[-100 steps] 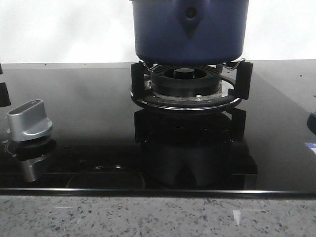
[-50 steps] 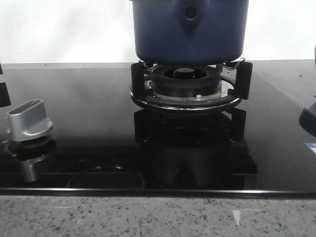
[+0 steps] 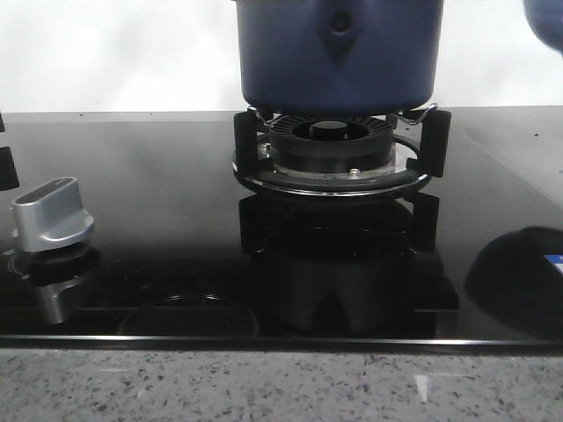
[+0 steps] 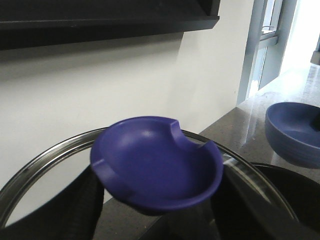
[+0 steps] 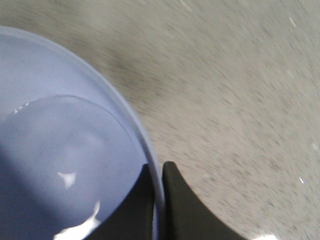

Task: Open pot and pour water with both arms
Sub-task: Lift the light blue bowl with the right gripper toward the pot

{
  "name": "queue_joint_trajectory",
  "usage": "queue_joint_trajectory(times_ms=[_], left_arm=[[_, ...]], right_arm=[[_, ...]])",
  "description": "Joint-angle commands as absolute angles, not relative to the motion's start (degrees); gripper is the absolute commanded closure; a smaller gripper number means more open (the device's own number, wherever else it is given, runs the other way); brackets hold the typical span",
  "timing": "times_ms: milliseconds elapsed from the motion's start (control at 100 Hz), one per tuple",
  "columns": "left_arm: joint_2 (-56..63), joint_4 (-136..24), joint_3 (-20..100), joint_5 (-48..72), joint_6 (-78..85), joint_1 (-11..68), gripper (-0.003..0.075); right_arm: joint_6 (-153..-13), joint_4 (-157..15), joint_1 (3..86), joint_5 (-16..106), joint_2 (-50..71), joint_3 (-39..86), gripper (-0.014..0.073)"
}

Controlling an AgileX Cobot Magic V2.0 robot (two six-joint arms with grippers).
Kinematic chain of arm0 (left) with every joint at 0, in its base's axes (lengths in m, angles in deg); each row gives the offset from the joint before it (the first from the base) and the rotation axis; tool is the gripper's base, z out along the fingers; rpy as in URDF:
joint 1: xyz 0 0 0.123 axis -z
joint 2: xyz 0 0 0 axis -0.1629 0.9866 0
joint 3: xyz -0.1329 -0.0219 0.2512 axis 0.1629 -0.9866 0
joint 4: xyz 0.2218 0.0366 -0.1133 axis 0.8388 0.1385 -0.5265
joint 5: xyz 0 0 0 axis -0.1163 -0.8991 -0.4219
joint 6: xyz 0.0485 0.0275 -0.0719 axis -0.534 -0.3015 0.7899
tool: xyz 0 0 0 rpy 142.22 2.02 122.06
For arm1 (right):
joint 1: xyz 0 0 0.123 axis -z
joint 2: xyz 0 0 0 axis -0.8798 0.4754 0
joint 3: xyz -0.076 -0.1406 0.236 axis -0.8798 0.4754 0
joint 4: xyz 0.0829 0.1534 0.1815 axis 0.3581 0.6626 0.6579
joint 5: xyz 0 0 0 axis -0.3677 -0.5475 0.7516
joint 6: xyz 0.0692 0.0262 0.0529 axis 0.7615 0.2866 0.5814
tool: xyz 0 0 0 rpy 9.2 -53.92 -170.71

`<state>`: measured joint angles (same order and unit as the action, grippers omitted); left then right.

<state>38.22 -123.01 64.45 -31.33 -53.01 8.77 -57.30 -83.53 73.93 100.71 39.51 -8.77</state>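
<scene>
The dark-blue pot (image 3: 339, 53) stands on the burner at the back centre of the front view; its top is cut off. In the left wrist view my left gripper (image 4: 160, 205) is shut on the blue knob (image 4: 157, 162) of a glass lid with a steel rim (image 4: 45, 160). In the right wrist view my right gripper (image 5: 159, 182) is shut on the rim of a light-blue bowl (image 5: 65, 165) that holds water. That bowl shows at the top right corner of the front view (image 3: 545, 18) and in the left wrist view (image 4: 295, 132).
A black burner ring (image 3: 330, 154) sits on the glossy black stove top (image 3: 158, 193). A silver stove knob (image 3: 51, 215) stands at the left. A speckled grey counter edge (image 3: 264, 387) runs along the front. The bowl's dark reflection (image 3: 519, 277) lies on the glass at the right.
The blue bowl has come up into the top right corner of the front view. Its dark reflection on the stove top has grown and spread leftward. The pot has not moved.
</scene>
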Motion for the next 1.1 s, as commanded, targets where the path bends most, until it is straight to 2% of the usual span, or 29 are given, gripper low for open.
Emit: queue_joint_trajectory(times_ms=[0, 540, 880, 1090], left_arm=[[35.01, -128.62, 66.74, -33.00, -52.49, 8.73, 0.0461], [35.01, -128.52, 66.74, -33.00, -52.49, 8.73, 0.0461], [35.01, -128.52, 66.74, -32.50, -52.49, 8.73, 0.0461], [35.01, -128.52, 66.74, -32.50, -52.49, 8.73, 0.0461]], right_arm=[[-57.65, -82.60, 71.95, 99.60, 38.03, -14.35, 0.0657], [-57.65, -77.25, 60.37, 99.38, 46.54, -34.59, 0.0657], [-59.59, -77.13, 52.35, 88.62, 48.00, -34.55, 0.0657], [-61.70, -77.36, 49.33, 78.97, 46.82, -27.28, 0.0655]])
